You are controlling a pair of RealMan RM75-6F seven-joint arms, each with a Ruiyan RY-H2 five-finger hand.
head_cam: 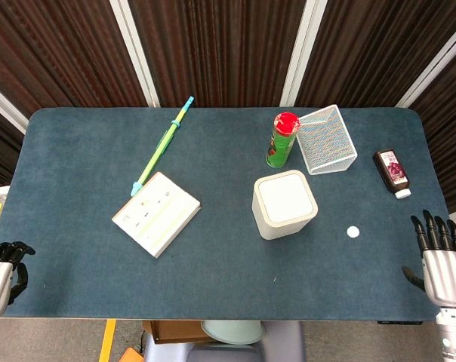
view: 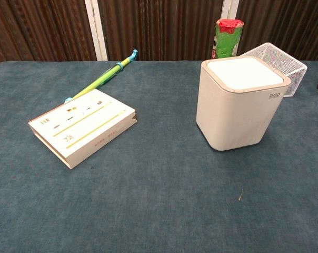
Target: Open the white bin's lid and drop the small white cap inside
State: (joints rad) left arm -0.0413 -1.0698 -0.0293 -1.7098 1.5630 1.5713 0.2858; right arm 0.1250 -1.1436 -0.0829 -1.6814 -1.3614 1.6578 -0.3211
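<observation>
White bin stands upright, lid shut; small white cap lies flat beside.

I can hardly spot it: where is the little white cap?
In the head view, the small white cap lies on the table's right side, between the white bin and the right robot hand.

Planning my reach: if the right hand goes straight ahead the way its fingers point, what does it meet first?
Judging by the head view, the right hand points toward the table's far edge; the dark bottle lies roughly ahead. The small white cap sits off to its left.
</observation>
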